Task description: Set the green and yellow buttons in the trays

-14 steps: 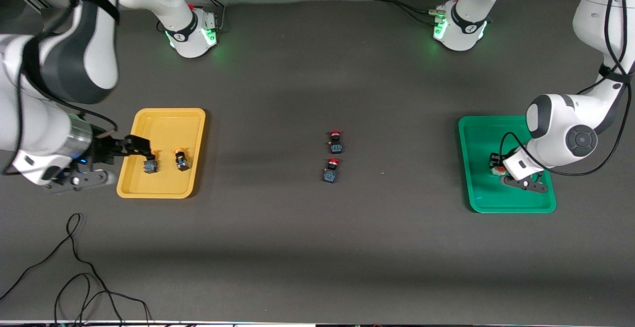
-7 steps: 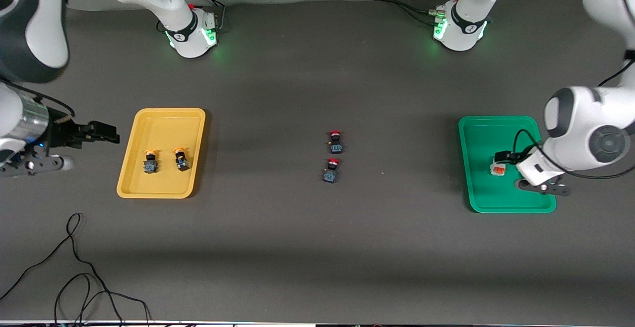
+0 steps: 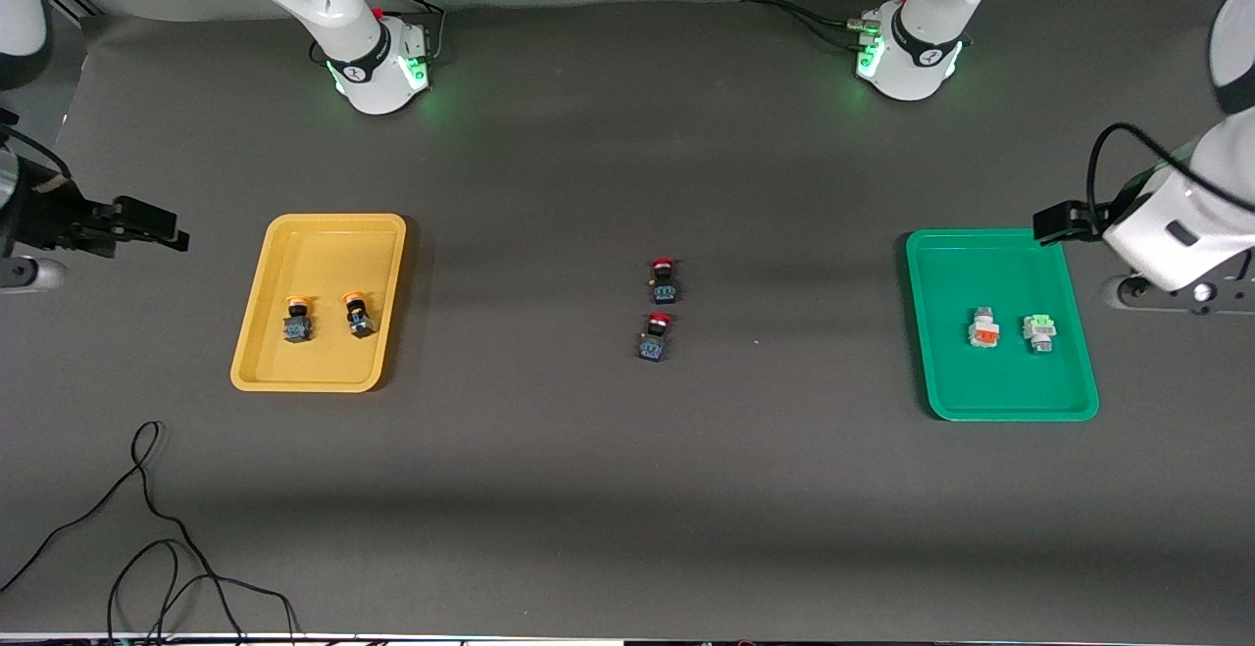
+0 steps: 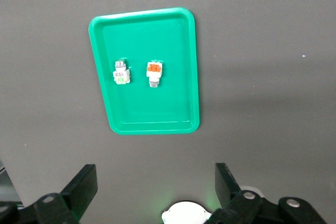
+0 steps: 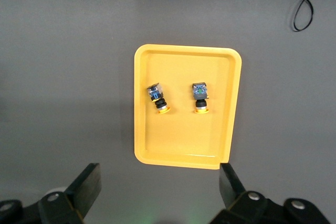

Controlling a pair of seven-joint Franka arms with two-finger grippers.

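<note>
The right gripper is up in the air, over the bare desk at the right arm's end, just outside the yellow tray. Its fingers stand wide apart and hold nothing; the right wrist view shows both fingers spread, with the tray well clear between them.

In the yellow tray lie two yellow buttons, side by side and a little apart, both on their sides, with the orange-yellow caps toward the robots' bases.

In the middle of the desk two red buttons rest on the bare surface, one nearer to the front camera than the other. They are not part of the task.

In the green tray lie two white buttons, one with an orange-red face and one with a light-green face, near each other but not touching.

The left gripper is over the edge of the green tray on the side toward the bases. In the left wrist view its fingers are also spread and empty.

All four buttons sit inside the trays, so I judge the task as practically done and both arms as pulling away.

The risks now are small. An arm that comes low again over a tray could push a button or shift the light tray. A wrong extra pick of a red button would spoil the sorting. The loose cable on the desk could catch the right arm if it swings low.
</note>
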